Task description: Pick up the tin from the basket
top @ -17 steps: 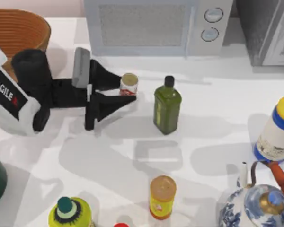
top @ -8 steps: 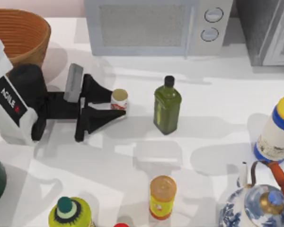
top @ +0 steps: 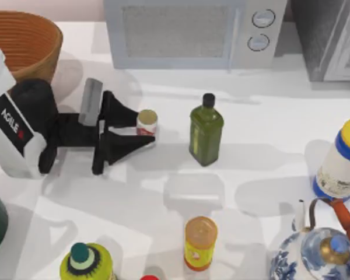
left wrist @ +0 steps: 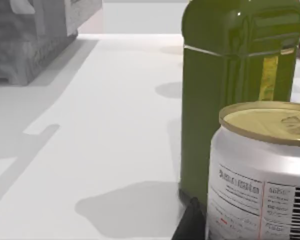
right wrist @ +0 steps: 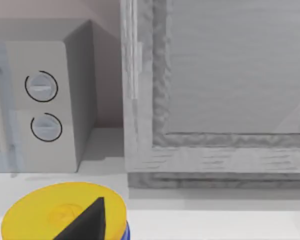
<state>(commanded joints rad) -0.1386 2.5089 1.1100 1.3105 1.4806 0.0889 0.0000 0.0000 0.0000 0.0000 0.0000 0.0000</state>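
White tabletop carries everything, with a grey microwave along its far edge. Taking the green bottle as the landmark: the left gripper lies just to its left, its two black fingers closed on the tin, one on the far side and one on the near side. The tin stands upright between them, gold top up, on or just above the table, near the bottle but apart from it. In the left wrist view the tin fills the near corner with the bottle standing right behind it. The basket sits well to the bottle's left, at the far left corner, beyond the left arm. A yellow canister with an orange lid stands nearer the camera than the bottle. The right gripper's dark fingertip shows in its wrist view over a yellow-lidded jar; whether it is open I cannot tell.
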